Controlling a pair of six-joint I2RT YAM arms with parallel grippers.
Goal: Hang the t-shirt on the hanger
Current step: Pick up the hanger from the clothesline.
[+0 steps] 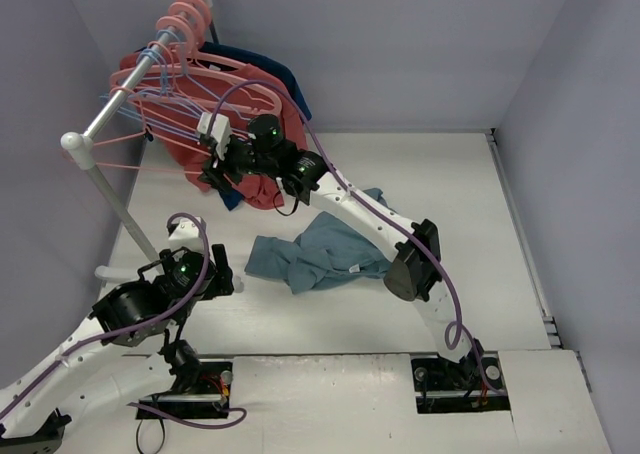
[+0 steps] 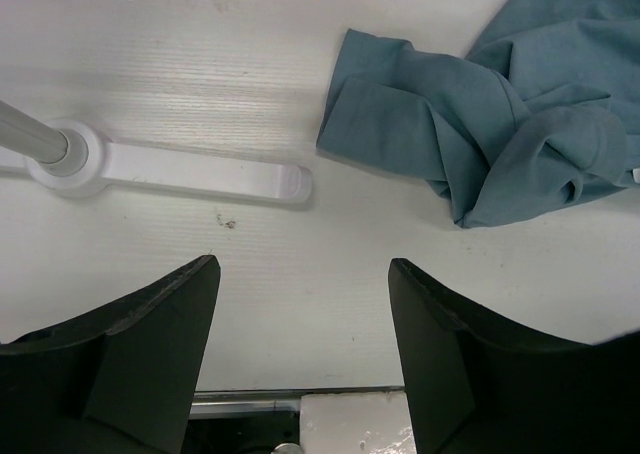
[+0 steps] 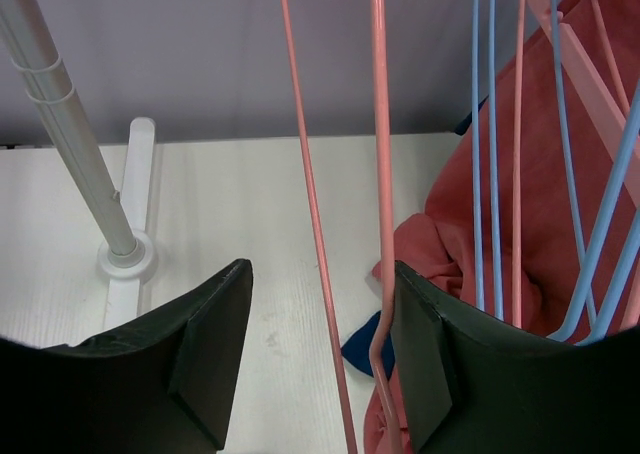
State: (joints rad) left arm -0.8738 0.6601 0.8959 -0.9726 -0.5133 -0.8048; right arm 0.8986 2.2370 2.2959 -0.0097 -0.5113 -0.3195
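Note:
The teal t-shirt (image 1: pixel 315 254) lies crumpled on the white table, and in the left wrist view the t-shirt (image 2: pixel 480 124) fills the upper right. My left gripper (image 1: pixel 225 269) (image 2: pixel 303 274) hovers open just left of it, holding nothing. My right gripper (image 1: pixel 212 169) (image 3: pixel 322 274) is up at the clothes rack. Its jaws stand apart around two thin rods of a pink hanger (image 3: pixel 381 174). The right finger (image 3: pixel 430 354) touches the nearer rod, and the other rod runs free between the jaws.
A white clothes rack with a grey rail (image 1: pixel 130 84) and pole (image 1: pixel 110 189) (image 3: pixel 70 134) stands at the left, its foot (image 2: pixel 180 169) on the table. Lavender-blue hangers (image 3: pixel 483 124), a coral-red shirt (image 1: pixel 205 144) (image 3: pixel 560 194) and a navy garment (image 1: pixel 270 69) hang there.

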